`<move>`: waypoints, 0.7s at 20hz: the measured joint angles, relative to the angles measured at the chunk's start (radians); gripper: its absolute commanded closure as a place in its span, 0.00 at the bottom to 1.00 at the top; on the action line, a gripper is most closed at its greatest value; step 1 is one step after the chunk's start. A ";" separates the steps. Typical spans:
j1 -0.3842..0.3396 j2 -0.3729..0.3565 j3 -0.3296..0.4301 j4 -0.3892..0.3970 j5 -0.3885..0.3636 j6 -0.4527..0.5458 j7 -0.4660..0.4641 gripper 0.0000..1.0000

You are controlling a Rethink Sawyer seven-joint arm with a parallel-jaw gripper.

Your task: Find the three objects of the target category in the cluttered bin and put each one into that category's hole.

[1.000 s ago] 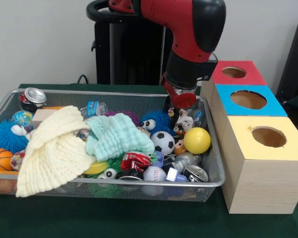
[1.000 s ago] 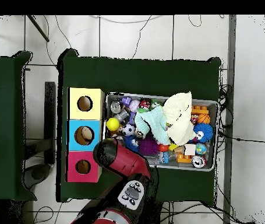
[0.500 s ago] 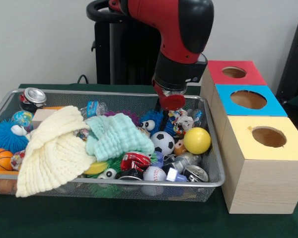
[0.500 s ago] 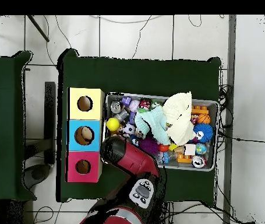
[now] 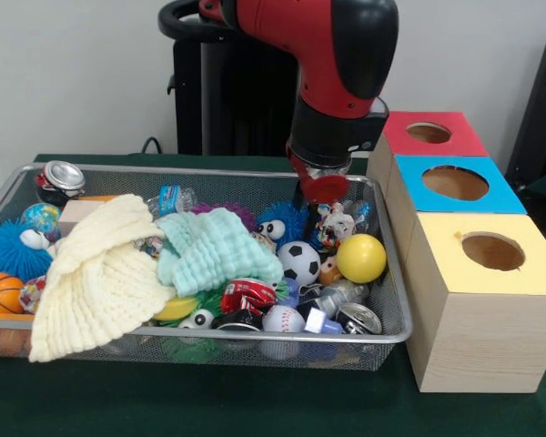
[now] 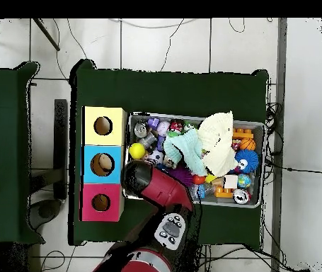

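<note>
Shifting right: hand now above bin toys, near boxes.

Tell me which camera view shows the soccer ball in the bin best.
The front view. The soccer ball sits unobstructed there among the clutter, just left of the yellow ball, its black and white patches plain. In the overhead view the soccer ball is only a small patch beside the red arm, which crowds that corner of the bin.

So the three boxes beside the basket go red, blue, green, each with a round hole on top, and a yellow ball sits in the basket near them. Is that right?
Not quite. The third box is yellow on top, not green; the front view shows it, next to the blue box and red box. The rest holds: each has a round hole, and the yellow ball lies in the basket near them.
</note>
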 measured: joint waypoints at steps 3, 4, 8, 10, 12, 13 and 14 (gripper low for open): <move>0.011 0.001 -0.008 -0.023 0.000 0.024 0.000 0.00; 0.020 0.002 -0.014 -0.040 0.000 0.035 0.000 0.00; 0.039 0.005 -0.026 -0.078 0.000 0.046 0.000 0.00; 0.044 0.007 -0.029 -0.089 -0.001 0.046 0.000 0.00; 0.050 0.010 -0.037 -0.104 -0.001 0.046 0.000 0.00; 0.053 0.012 -0.041 -0.113 -0.001 0.046 0.000 0.00; 0.054 0.013 -0.044 -0.121 -0.001 0.046 0.000 0.00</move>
